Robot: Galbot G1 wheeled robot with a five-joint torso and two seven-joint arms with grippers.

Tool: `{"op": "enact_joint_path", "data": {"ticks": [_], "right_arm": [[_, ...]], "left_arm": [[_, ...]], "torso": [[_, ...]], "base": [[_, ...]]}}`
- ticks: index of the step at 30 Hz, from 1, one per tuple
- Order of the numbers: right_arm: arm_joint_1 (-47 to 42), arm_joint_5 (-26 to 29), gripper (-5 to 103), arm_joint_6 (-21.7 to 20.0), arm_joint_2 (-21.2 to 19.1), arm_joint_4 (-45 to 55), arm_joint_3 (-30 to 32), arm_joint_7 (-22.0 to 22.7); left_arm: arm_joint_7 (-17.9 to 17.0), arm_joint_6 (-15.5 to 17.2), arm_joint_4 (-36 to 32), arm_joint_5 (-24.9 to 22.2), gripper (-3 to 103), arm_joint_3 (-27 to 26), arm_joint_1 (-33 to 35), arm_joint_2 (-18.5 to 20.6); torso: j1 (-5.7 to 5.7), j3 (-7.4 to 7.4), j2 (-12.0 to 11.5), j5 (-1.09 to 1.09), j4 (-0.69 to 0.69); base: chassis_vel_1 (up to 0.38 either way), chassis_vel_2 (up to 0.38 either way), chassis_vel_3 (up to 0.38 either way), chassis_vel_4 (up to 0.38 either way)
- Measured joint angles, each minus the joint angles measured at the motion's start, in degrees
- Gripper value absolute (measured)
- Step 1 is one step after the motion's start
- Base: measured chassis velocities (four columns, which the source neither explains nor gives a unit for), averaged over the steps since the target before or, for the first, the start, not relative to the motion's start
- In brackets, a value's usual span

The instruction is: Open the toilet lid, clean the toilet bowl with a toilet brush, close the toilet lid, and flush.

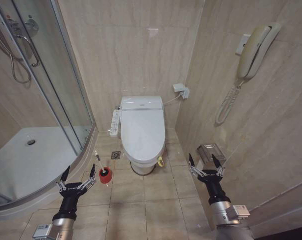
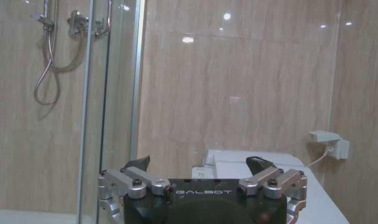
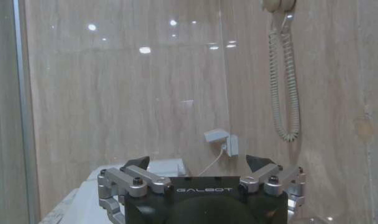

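You have every step left: the lid [image 1: 142, 131] lies shut over the bowl [image 1: 143, 166] at twelve o'clock, the brush [image 1: 101, 169] stands in its red holder [image 1: 105, 176] at ten, and your left gripper [image 1: 76, 181] and right gripper [image 1: 206, 167] hover low, fingers spread, empty.

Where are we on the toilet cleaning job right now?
Nothing looks done yet: the toilet lid is down over the bowl and the toilet brush stands in its red holder on the floor. Nothing is in hand; the left gripper and right gripper both hang open and empty short of the toilet. Opening, scrubbing, closing and flushing all remain.
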Motion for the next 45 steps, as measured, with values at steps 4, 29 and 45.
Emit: {"op": "enact_joint_path", "data": {"ticks": [4, 29, 45], "right_arm": [[0.31, 0.08, 100, 0.29, -0.01, -0.24, 0.05, 0.44], [1.68, -0.18, 100, 1.25, -0.36, -0.88, 0.62, 0.52], [2.72, -2.67, 100, 0.89, -1.2, -3.09, 0.22, 1.05]], "left_arm": [[0.0, 0.0, 0.0, 0.0, 100, 0.0, 0.0, 0.0], [0.0, 0.0, 0.0, 0.0, 100, 0.0, 0.0, 0.0], [0.0, 0.0, 0.0, 0.0, 100, 0.0, -0.01, 0.01]], "torso": [[0.0, 0.0, 0.0, 0.0, 0.0], [0.0, 0.0, 0.01, -0.01, -0.01], [0.02, 0.01, -0.02, 0.0, 0.01]], "base": [[-0.124, 0.094, 0.111, -0.105], [-0.084, 0.082, 0.076, -0.069], [-0.15, 0.146, 0.143, -0.137]]}}
